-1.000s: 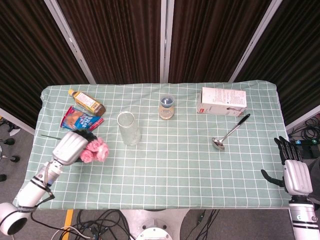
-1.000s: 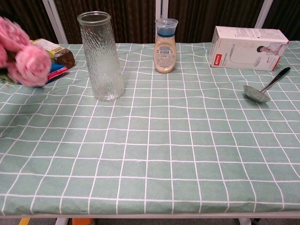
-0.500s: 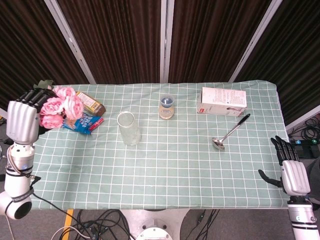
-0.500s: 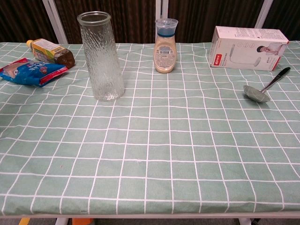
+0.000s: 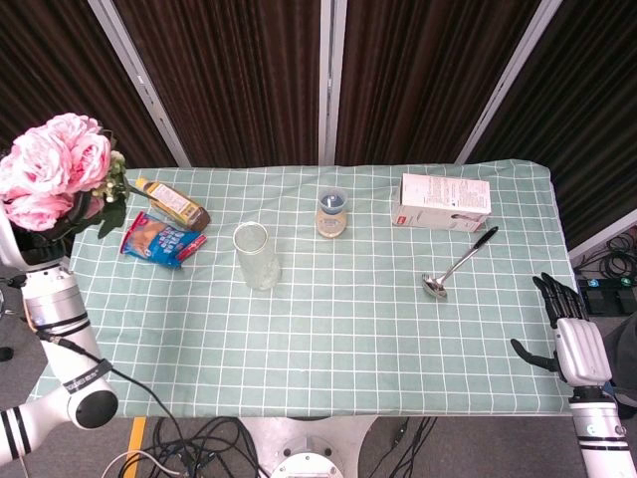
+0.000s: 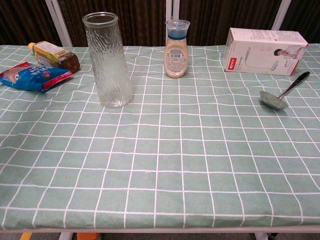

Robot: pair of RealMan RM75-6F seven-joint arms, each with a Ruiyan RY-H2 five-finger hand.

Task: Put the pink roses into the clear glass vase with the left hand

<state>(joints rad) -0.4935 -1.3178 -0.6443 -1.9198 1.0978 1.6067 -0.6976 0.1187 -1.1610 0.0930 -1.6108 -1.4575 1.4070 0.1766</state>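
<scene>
The left hand [image 5: 35,242] has risen since a moment ago, lifting the pink roses [image 5: 55,171] it holds higher, off the bench's left edge. The clear glass vase [image 5: 257,256] stands upright and well apart, left of the bench's middle. The right hand [image 5: 572,339] hangs with fingers apart and holding nothing off the near right corner.

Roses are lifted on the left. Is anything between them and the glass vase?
Nothing visible blocks the way. The pink roses are held high at the table's left edge. The bottle and blue packet lie low on the cloth between them and the clear glass vase, well below the flowers. The vase mouth is open.
</scene>
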